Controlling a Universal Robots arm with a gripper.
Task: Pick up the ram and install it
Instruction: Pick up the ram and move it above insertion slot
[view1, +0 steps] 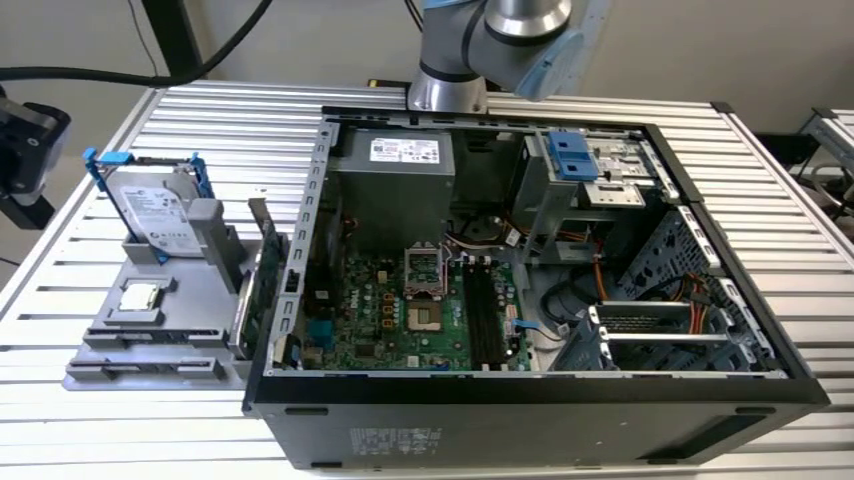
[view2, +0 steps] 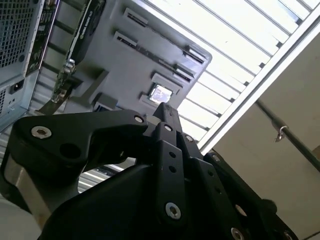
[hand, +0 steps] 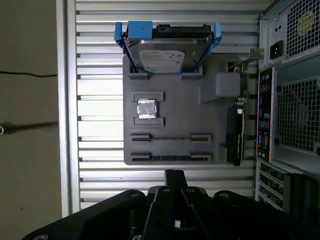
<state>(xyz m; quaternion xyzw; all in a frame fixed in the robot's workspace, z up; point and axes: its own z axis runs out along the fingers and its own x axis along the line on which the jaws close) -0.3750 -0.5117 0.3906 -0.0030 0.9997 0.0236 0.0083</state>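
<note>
The claw (hand: 174, 174) hangs over the worktop with its fingers together and nothing between them, high above the grey tray. The ram (hand: 170, 157) stands on its thin edge in the holder along the tray's edge farthest from the hard drive. Its long axis runs parallel to the edge, with one end pointing at the computer case (hand: 295, 100). The fingers seem to part along the stick, not across it.

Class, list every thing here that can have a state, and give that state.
computer case: open, side panel off.
ram: resting in the gray holder, not gripped.
memory slots: empty.
gripper: shut, holding nothing.
hard drive: propped in its blue caddy on the holder.
</note>
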